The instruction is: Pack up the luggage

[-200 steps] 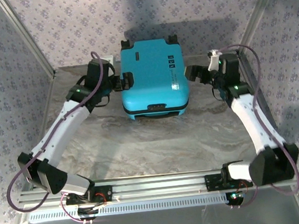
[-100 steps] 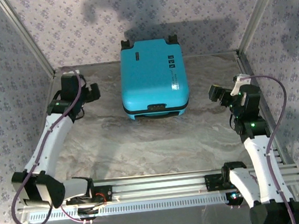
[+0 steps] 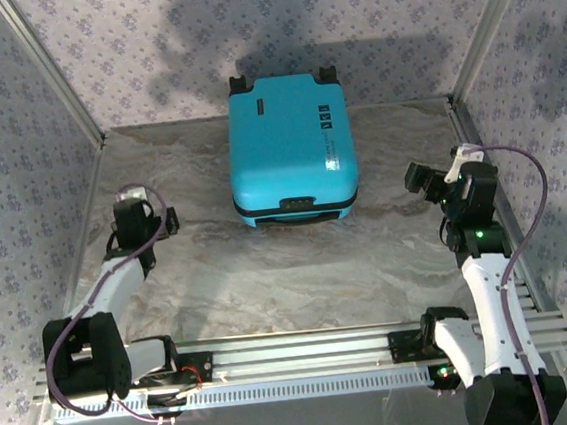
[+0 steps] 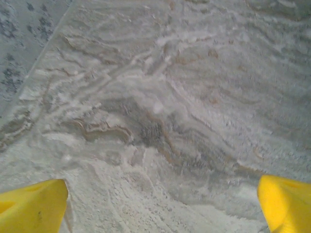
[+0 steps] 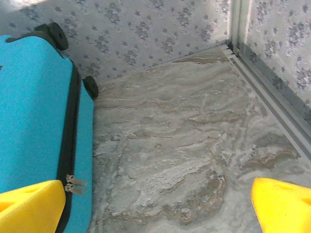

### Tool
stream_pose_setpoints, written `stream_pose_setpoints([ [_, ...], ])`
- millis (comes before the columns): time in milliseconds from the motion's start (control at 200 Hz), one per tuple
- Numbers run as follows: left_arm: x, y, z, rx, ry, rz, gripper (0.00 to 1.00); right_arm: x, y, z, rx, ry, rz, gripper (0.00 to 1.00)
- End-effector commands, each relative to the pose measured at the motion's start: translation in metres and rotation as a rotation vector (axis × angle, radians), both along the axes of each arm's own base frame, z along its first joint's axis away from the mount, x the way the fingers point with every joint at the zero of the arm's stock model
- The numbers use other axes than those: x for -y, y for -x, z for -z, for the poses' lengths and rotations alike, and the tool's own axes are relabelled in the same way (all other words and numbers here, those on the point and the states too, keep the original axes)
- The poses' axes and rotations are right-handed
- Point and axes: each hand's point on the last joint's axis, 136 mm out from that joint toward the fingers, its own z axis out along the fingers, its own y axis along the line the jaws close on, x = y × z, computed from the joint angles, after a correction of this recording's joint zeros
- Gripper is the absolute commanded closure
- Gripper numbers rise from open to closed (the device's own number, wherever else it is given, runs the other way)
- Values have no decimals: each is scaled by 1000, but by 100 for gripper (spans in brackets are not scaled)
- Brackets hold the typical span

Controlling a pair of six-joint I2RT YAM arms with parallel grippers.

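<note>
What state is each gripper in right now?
Left gripper: open, holding nothing.
Right gripper: open, holding nothing, beside the bright turquoise hard-shell suitcase.

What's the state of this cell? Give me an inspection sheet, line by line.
Surface: marbled tabletop, bare around the case.
Job's things: the luggage, turquoise, lying flat, shell shut, wheels toward the far wall.
Clutter: nothing seen.
Hands: left hand open over bare table; right hand open, right of the luggage, touching nothing.
Cables: purple cable looped along each arm, apart from the luggage.
Surroundings: floral walls, aluminium corner posts.
</note>
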Motion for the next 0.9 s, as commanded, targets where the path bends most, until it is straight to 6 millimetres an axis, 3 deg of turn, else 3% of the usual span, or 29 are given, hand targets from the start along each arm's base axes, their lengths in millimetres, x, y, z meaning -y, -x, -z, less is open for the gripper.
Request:
stream_pose_setpoints([
  [0, 0, -25, -35, 229, 45, 34, 0, 4, -1, -3, 24, -29, 15, 0],
  [190, 6, -41, -6, 209, 67, 78, 0, 6, 0, -1, 21, -32, 22, 0],
  [295, 4, -40, 11, 257, 53, 76, 0, 8, -1, 2, 29, -28, 32, 0],
  [365, 17, -44, 22, 259, 50, 144, 0, 8, -3, 5, 39, -20, 24, 0],
  [545, 24, -46, 25, 225, 19, 163, 0, 15, -10, 13, 119, -27, 63, 0],
  [685, 24, -47, 24, 233, 18, 163, 0, 25, -21, 32, 46, -25, 105, 0],
  [810, 24, -47, 24, 234, 13, 163, 0, 13, -36, 51, -34, 2, 3, 0],
  [894, 24, -46, 24, 232, 11, 161, 0, 16, -41, 59, -16, -7, 22, 0],
])
